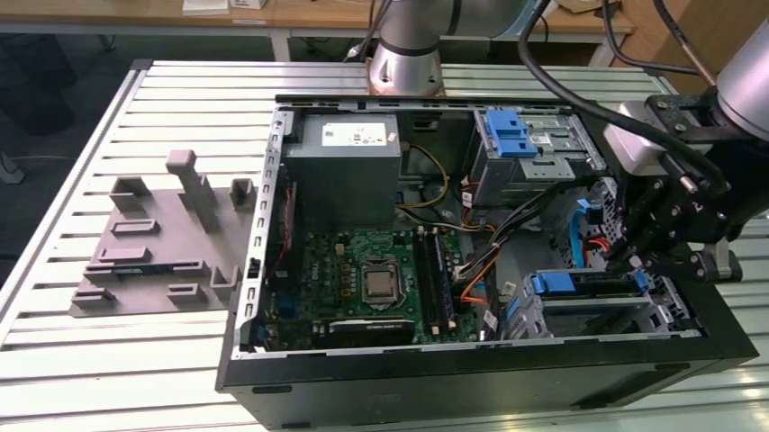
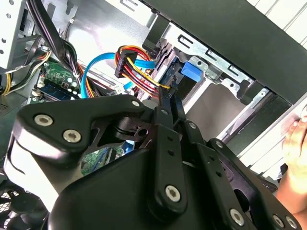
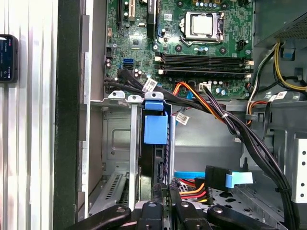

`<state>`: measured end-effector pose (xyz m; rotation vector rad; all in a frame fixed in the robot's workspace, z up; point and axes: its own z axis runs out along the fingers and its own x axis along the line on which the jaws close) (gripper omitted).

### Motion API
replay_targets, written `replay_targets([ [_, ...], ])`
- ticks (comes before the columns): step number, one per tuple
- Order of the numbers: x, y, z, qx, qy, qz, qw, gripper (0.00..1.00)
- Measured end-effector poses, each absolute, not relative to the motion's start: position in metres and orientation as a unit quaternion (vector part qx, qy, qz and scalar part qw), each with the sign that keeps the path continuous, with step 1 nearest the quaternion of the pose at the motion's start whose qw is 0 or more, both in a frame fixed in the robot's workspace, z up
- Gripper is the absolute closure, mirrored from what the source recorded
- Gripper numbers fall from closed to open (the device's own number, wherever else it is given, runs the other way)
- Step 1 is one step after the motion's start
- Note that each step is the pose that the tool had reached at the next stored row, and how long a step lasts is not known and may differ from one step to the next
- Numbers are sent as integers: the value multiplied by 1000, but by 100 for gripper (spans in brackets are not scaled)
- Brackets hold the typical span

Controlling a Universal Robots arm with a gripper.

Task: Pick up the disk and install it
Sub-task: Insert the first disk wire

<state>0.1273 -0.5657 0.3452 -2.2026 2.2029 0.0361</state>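
Note:
The disk (image 3: 156, 128) stands on edge in the grey metal drive cage (image 3: 117, 139) at the near right corner of the open computer case. It is thin and dark seen edge-on, with a blue plastic carrier tab at its end. In the exterior view the disk (image 1: 585, 283) lies in the cage (image 1: 601, 317) right under my gripper (image 1: 637, 265). In both wrist views the black fingers are shut together at the disk's edge, with no disk between them. The blue tab (image 2: 190, 72) sits at the cage's rim.
Orange, red and black cables (image 3: 192, 91) and a blue flat cable (image 2: 96, 67) run close beside the cage. The motherboard (image 1: 373, 279), grey power-supply box (image 1: 348, 148) and upper bay with blue latch (image 1: 511, 135) are in the case. A grey fixture (image 1: 157, 234) lies on the table. A hand (image 2: 298, 139) is beside the case.

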Motion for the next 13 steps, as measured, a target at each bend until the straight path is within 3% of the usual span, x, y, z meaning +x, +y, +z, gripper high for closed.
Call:
replay_targets([
  [13, 127, -566, 342, -705, 709, 12, 13, 84],
])
